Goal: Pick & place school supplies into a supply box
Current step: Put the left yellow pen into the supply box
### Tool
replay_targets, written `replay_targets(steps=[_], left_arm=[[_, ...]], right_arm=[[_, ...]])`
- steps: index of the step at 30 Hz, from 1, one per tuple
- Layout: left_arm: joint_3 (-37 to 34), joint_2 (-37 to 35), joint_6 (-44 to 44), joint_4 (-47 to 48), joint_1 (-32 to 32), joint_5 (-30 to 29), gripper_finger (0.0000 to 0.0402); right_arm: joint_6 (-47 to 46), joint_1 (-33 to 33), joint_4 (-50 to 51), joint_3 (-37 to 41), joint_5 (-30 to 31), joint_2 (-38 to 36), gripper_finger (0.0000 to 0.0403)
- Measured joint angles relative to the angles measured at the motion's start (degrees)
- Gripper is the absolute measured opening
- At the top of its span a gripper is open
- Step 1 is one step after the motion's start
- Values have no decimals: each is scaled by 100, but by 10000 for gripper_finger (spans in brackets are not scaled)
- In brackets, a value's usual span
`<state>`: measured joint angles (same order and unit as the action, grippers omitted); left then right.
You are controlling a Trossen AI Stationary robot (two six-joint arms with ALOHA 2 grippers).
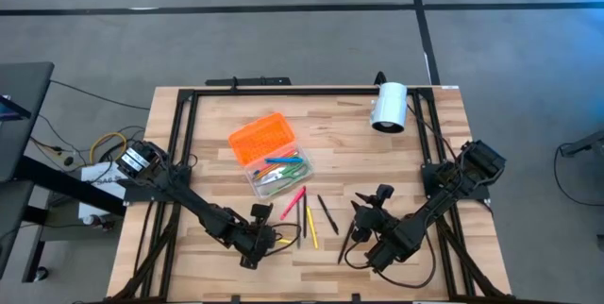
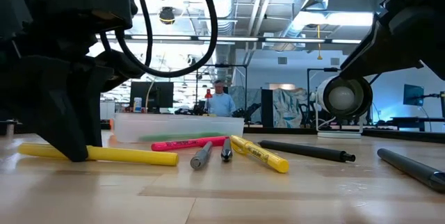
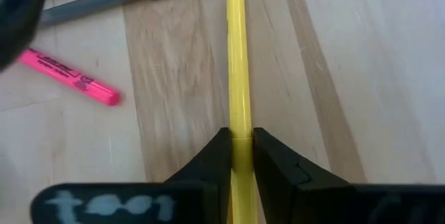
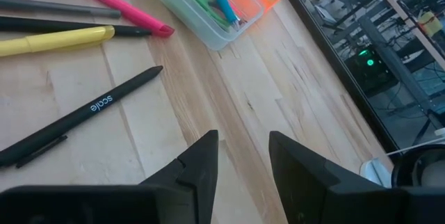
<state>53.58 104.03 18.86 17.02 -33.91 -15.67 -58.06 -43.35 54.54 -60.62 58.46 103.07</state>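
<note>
Pinching a yellow pen in my left gripper, fingers closed on it, lower centre of the high view; lift level toward the box, centre frame; right gripper waits half open, empty.

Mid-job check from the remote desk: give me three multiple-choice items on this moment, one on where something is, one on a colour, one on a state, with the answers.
1. Where does the supply box sit?
A. Between the two arms, toward the table's far side
B. Under the right hand
C. Off the table

2. What colour is the pen in the left hand?
A. Pink
B. Yellow
C. Black

3. What is the state of the right hand?
A. Shut on a black pen
B. Shut on scissors
C. Open, holding nothing

Answers:
1. A, since the high view shows it mid-table beyond the loose pens.
2. B, since the left wrist view shows both fingers pressed against a yellow barrel lying on the wood.
3. C, since the right wrist view shows bare table between its spread fingers.
</note>
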Motion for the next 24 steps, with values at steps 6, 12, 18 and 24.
replay_targets(steps=[6, 12, 18, 24], left_arm=[[-4, 4, -20, 4, 4, -28, 30], [-7, 7, 23, 4, 7, -21, 59], [-7, 7, 28, 19, 15, 53, 84], [-7, 5, 161, 109, 17, 84, 120]], right_arm=[[0, 0, -1, 0, 0, 0, 122], [0, 0, -39, 0, 0, 0, 122], [1, 0, -64, 0, -2, 0, 122], [2, 0, -83, 0, -2, 0, 122]])
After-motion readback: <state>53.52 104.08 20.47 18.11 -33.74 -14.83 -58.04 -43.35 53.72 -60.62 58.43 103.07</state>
